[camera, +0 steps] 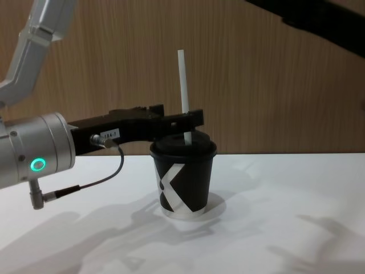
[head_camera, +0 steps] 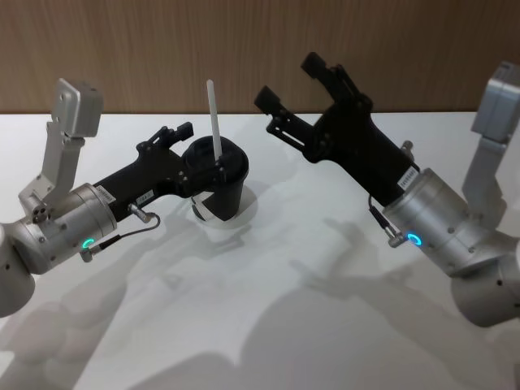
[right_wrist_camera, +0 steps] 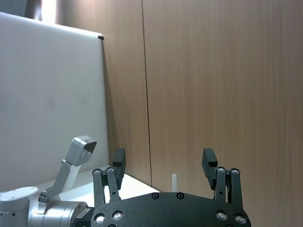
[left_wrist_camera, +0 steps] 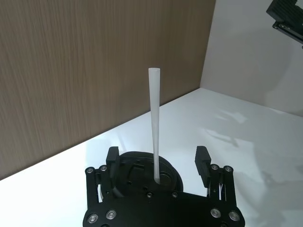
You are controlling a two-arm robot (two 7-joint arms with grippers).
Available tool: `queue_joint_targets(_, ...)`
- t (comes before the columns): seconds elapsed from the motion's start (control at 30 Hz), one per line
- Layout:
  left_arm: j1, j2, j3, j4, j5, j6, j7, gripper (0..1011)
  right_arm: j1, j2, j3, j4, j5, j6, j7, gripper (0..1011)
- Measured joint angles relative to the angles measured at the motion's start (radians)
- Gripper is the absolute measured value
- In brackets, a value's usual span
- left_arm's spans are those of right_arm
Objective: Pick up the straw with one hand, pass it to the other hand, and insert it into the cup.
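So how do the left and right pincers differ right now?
The left pincer sits low at the cup, its open fingers either side of the straw standing in the lid. The right pincer is raised, away from the cup, pointing toward the wooden wall. Both are open and hold nothing.

Straw (camera: 183, 91) upright in cup (camera: 183, 182)

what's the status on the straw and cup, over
Left end effector open, straddling the straw just above the lid. Straw upright in the cup. Right end effector open, raised clear. Nothing in the way.
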Motion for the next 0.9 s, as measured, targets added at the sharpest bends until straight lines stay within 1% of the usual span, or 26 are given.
queue_joint_targets(0.1, 0.012, 0.001, -0.003, -0.011, 0.002, -0.004, 0.006, 1000, -0.017, 0.010, 0.007, -0.017, 0.007, 0.009, -0.007, 1001)
queue_joint_targets(0.2, 0.029, 0.002, -0.010, -0.029, 0.007, -0.007, 0.020, 1001, -0.044, 0.026, 0.016, -0.042, 0.023, 0.027, -0.011, 1001)
queue_joint_targets(0.37, 0.054, 0.002, -0.018, -0.054, 0.016, -0.011, 0.046, 1000, -0.067, 0.045, 0.021, -0.066, 0.049, 0.048, -0.005, 1001)
queue_joint_targets(0.5, 0.067, 0.001, -0.023, -0.068, 0.024, -0.012, 0.062, 1000, -0.080, 0.061, 0.021, -0.082, 0.074, 0.066, 0.014, 1001)
queue_joint_targets(0.63, 0.087, -0.002, -0.030, -0.086, 0.039, -0.017, 0.092, 1000, -0.087, 0.072, 0.017, -0.093, 0.101, 0.083, 0.036, 1001)
queue_joint_targets(0.67, 0.091, -0.004, -0.031, -0.090, 0.042, -0.019, 0.098, 1000, -0.088, 0.077, 0.014, -0.097, 0.115, 0.091, 0.046, 1001)
queue_joint_targets(0.73, 0.101, -0.007, -0.034, -0.099, 0.055, -0.026, 0.118, 1000, -0.089, 0.084, 0.009, -0.103, 0.132, 0.101, 0.065, 1001)
queue_joint_targets(0.77, 0.110, -0.009, -0.037, -0.104, 0.063, -0.031, 0.131, 1000, -0.089, 0.084, 0.009, -0.103, 0.132, 0.101, 0.065, 1001)
queue_joint_targets(0.9, 0.129, -0.016, -0.043, -0.119, 0.086, -0.049, 0.164, 1000, -0.088, 0.095, -0.001, -0.109, 0.169, 0.124, 0.103, 1001)
